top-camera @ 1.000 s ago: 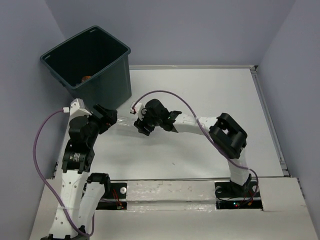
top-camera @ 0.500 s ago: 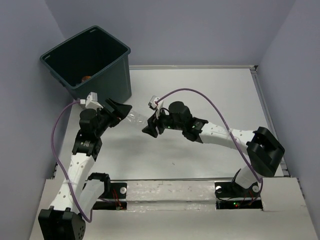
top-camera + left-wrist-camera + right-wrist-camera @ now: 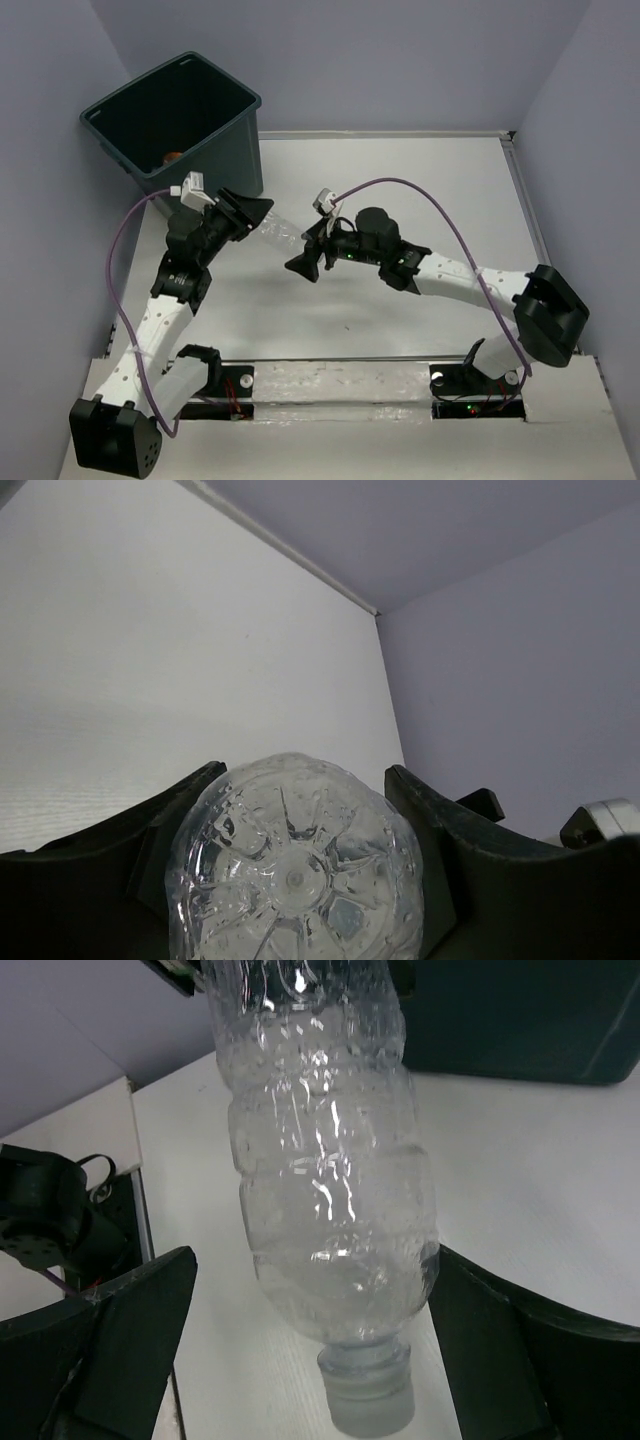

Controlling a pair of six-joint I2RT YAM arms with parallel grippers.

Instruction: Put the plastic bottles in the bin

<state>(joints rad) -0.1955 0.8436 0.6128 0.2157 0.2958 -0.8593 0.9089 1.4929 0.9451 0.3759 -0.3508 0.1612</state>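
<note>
Handover in mid-air; bin drop pending.
Left gripper (image 3: 258,215) is clamping the clear bottle (image 3: 282,236) by its base, near the bin (image 3: 212,160); right gripper (image 3: 305,262) is standing wide open around the cap end, holding nothing. Next, in my judgement: right backing clear, left carrying over the rim.

Clear bottle (image 3: 330,1190), all glinting ripples, with a star of ridges on its base! Black left pincer (image 3: 258,212), black right pincer (image 3: 305,262). Dark teal-grey bin (image 3: 215,130), an orange speck (image 3: 172,156) inside. White desk (image 3: 430,170), purple cables (image 3: 385,180), lilac walls (image 3: 400,60).
</note>
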